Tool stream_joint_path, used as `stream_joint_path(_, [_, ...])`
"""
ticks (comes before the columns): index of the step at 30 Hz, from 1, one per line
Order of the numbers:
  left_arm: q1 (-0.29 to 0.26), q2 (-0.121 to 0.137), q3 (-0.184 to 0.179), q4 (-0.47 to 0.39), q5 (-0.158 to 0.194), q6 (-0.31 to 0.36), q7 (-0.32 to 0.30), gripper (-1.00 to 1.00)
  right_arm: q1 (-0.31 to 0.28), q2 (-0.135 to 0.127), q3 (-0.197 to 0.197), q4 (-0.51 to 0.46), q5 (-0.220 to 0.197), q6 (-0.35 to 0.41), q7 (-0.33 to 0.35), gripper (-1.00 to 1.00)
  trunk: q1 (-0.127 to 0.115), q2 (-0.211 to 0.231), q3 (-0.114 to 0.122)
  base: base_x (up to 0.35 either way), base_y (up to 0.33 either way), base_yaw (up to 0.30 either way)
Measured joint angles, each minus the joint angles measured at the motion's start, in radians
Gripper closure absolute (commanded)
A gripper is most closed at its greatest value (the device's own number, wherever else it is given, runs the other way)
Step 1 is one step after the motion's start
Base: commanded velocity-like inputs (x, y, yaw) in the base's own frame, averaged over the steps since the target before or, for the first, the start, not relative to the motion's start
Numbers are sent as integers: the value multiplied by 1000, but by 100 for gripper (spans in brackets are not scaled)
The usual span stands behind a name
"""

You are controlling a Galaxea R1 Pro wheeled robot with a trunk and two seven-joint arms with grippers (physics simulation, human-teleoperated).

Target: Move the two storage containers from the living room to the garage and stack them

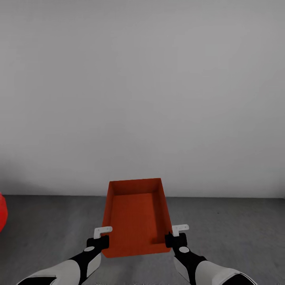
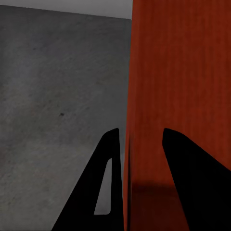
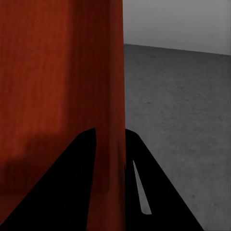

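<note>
An orange-red open-topped storage container hangs in front of me above the garage's dark grey floor, its long side pointing away. My left gripper is shut on its left wall near the close corner, and my right gripper is shut on its right wall. The left wrist view has the black fingers straddling the container wall, with the left gripper astride it. In the right wrist view the right gripper pinches the thin wall of the container.
A plain pale grey wall stands close ahead and meets the floor just beyond the container. A sliver of the red car shows at the far left edge. Bare floor lies on both sides of the container.
</note>
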Motion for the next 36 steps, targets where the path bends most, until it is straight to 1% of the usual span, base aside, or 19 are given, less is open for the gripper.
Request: stream_joint_path(36, [0, 0, 0, 0, 0, 0, 0, 100, 0, 0, 0, 0, 1, 1, 0, 100, 0, 0, -58, 0, 0, 0])
